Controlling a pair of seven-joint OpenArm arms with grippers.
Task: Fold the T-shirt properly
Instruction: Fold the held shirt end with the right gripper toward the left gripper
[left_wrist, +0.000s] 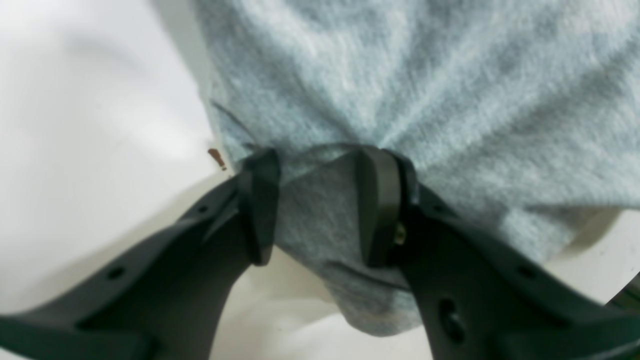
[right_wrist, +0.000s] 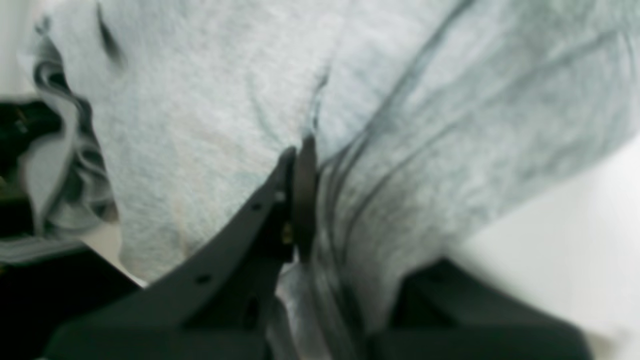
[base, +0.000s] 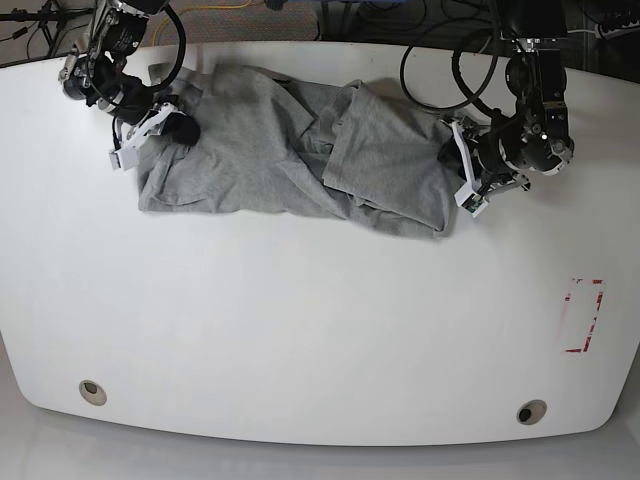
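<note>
Grey cotton T-shirt (base: 290, 150) lies bunched between both pincers, far side of the table (base: 300, 330) | left gripper (left_wrist: 320, 200) holds a fold at its tips, right gripper (right_wrist: 305, 195) pinched tight on cloth | risk, we reckon: thin grips slip or only drag one layer when lifting | can't make out the lettering, neck or sleeves; both wrist views blurry

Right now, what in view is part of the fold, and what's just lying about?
Job:
- T-shirt, crumpled
- left gripper, holding a fold of it
- right gripper, shut on its cloth

Lying about:
- red mark on the table
- cables behind it
</note>
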